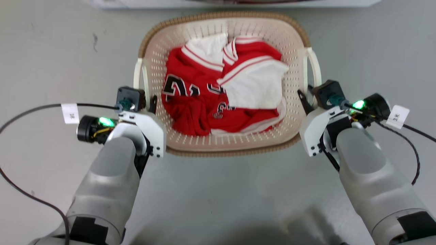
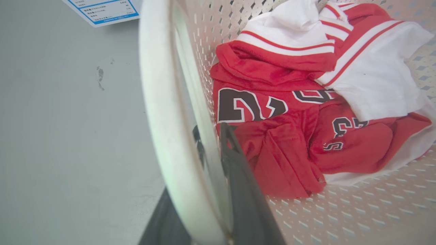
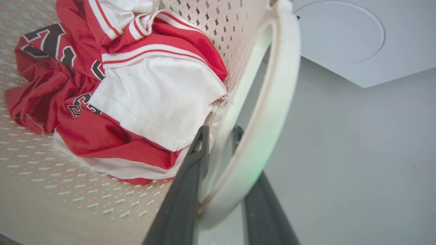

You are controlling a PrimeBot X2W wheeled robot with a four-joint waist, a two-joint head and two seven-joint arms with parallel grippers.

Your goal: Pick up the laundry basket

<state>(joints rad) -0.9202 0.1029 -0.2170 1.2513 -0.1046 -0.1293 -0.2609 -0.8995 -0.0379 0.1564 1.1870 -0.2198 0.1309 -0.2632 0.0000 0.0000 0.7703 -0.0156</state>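
Note:
The laundry basket [image 1: 224,15] is cream with a brown rim and is being lifted off the grey floor, holding red and white jerseys [image 1: 204,102]. My left gripper [image 1: 150,102] is at its left side by the white handle [image 1: 138,73]. In the left wrist view this gripper [image 2: 210,129] has one finger inside the perforated wall and the other outside, behind the handle [image 2: 160,102], closed on the wall. My right gripper [image 1: 308,97] clamps the right wall the same way beside the right handle [image 1: 315,68]. In the right wrist view its fingers [image 3: 221,131] straddle the wall under the handle [image 3: 276,102].
A white appliance edge [image 1: 231,2] runs along the top, just beyond the basket; its white panel with a round outline [image 3: 340,34] lies past the right handle. A blue-bordered label [image 2: 102,12] is at the far left. Black cables [image 1: 34,109] trail over the floor beside both arms.

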